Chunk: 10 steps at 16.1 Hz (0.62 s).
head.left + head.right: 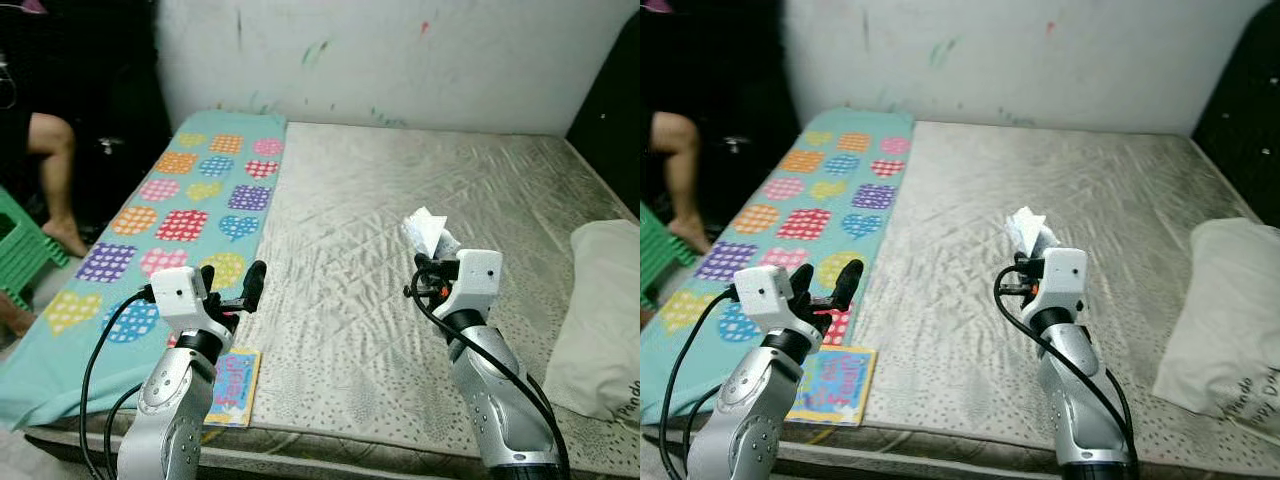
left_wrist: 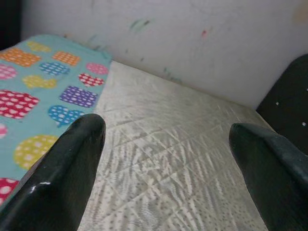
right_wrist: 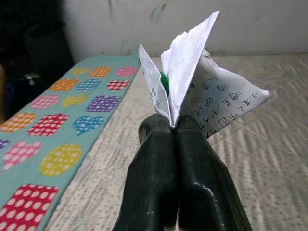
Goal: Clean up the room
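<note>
The right gripper (image 3: 175, 127) was held above the bare mattress (image 1: 400, 200), its jaws pressed together on a crumpled sheet of paper (image 3: 202, 91) covered in handwriting. The pinch caught only the lower folds; most of the sheet fanned out above the fingertips. The left gripper (image 1: 232, 283) hovered over the near edge of the heart-patterned blanket (image 1: 190, 200), jaws spread and holding nothing. A small colourful book (image 1: 234, 388) lay at the mattress edge below it, and a pillow (image 1: 605, 310) rested on the far right.

Risk, as a judgement: the narrow grip on loose paper could slip during a fast swing, dropping the sheet onto the mattress. A person's leg (image 1: 55, 170) stood near the bed, so a wide turn left risked contact.
</note>
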### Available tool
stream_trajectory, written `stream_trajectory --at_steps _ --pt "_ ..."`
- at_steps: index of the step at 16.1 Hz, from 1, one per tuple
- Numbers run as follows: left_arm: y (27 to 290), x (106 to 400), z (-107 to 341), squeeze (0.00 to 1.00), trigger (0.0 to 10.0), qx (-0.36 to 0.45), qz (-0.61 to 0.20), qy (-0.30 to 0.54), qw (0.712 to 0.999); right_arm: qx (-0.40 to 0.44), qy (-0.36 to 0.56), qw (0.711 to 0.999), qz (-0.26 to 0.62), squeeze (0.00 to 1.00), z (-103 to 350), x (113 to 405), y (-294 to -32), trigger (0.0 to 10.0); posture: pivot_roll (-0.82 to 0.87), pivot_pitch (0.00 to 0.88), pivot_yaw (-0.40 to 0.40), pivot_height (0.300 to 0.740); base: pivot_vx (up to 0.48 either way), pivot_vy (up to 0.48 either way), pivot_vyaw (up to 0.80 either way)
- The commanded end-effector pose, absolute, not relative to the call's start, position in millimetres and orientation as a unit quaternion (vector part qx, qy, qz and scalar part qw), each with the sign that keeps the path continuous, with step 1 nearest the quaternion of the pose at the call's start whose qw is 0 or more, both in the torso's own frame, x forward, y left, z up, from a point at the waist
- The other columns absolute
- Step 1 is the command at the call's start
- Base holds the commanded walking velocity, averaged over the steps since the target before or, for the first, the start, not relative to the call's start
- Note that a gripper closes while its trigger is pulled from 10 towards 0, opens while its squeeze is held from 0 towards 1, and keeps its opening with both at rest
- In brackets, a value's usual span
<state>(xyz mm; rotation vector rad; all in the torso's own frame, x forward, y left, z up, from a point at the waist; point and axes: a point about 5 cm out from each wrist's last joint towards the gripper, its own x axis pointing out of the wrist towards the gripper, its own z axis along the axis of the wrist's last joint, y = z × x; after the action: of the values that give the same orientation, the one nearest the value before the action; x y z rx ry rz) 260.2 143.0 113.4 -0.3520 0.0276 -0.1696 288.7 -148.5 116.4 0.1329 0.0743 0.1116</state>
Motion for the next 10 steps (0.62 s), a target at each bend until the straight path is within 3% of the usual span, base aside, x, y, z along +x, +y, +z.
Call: stream_trajectory --at_steps 1,10 --pt "144.0 261.5 114.2 0.0 10.0 -0.172 -0.083 0.014 0.981 0.066 0.029 0.996 0.056 0.0 120.9 290.4 -147.7 10.0 -0.04 0.0 -0.011 0.74 0.0 0.48 0.0" --pt "141.1 263.2 115.9 0.0 10.0 -0.178 -0.087 0.01 0.98 0.06 0.026 0.996 0.062 0.0 122.9 293.8 -147.2 10.0 -0.05 0.0 -0.018 0.74 0.0 0.48 0.0"
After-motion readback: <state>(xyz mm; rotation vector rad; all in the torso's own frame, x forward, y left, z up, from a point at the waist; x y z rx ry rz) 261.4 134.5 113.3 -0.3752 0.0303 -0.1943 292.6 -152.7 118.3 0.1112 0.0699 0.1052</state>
